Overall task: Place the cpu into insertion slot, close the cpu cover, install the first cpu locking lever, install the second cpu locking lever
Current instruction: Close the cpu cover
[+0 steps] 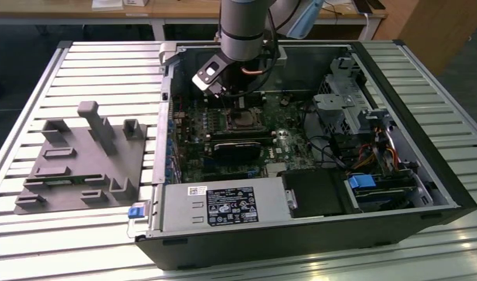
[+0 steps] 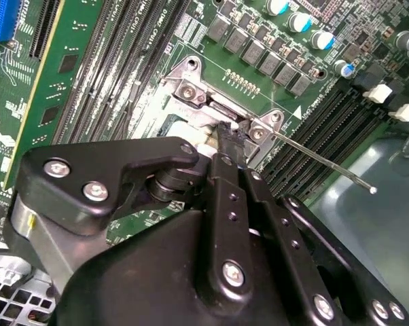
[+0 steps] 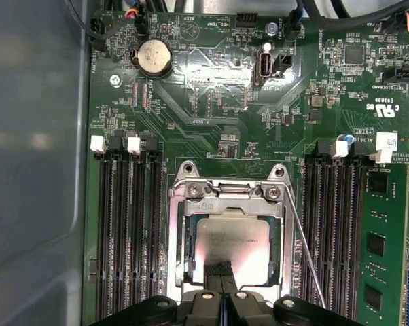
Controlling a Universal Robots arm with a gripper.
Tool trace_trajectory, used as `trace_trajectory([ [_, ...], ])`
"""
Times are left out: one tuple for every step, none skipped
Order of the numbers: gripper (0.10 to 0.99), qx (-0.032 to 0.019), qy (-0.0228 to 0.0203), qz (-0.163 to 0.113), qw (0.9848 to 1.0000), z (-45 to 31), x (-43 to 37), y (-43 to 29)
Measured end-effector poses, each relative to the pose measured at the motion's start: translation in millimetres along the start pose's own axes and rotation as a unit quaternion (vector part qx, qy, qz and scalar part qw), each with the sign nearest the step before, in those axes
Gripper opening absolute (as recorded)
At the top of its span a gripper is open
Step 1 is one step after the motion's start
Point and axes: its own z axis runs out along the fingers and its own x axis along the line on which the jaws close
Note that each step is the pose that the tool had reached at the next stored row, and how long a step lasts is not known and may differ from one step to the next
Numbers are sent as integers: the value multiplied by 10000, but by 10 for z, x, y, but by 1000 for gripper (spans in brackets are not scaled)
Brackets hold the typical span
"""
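Observation:
The cpu [image 3: 235,241] lies flat in the insertion slot [image 1: 243,121], its pale metal face showing through the window of the cpu cover [image 3: 185,238]. The silvery cover lies down over the socket. My gripper [image 3: 223,272] hangs straight above the socket inside the open computer case, fingers shut together with nothing between them. Its tips rest at the cover's edge. In the second wrist view the gripper [image 2: 228,136] touches down beside the socket's screwed bracket [image 2: 191,92]. A thin wire locking lever [image 2: 323,161] juts out from the socket's corner and runs along the socket's side [image 3: 305,255].
Long black memory slots [image 3: 126,231] flank the socket on both sides, with a green card [image 3: 388,244] beyond. A coin battery [image 3: 154,56] sits further off on the board. In the exterior view a grey fixture [image 1: 82,158] lies on the slatted table, and the case holds a power supply [image 1: 222,205].

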Motion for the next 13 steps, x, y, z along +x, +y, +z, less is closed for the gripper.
trace_trajectory([
  [106, 0, 1, 0, 10000, 1, 0, 0],
  [106, -1, 2, 1, 10000, 2, 1, 3],
  [106, -1, 4, 1, 10000, 3, 1, 12],
  [106, -2, 4, 1, 10000, 2, 1, 22],
  [106, -3, 5, 0, 10000, 2, 1, 28],
  [106, -5, 8, 0, 10000, -2, 2, 30],
  [106, -10, 15, 0, 10000, -12, 4, 32],
  [106, -6, 11, 0, 10000, -33, 4, 31],
  [106, -3, 6, 0, 10000, -58, 2, 29],
  [106, -4, 7, 0, 10000, -75, 2, 29],
  [106, -4, 7, 0, 10000, -80, 3, 29],
  [106, -4, 8, 0, 10000, -80, 3, 30],
  [106, -3, 8, -1, 10000, -80, 2, 34],
])
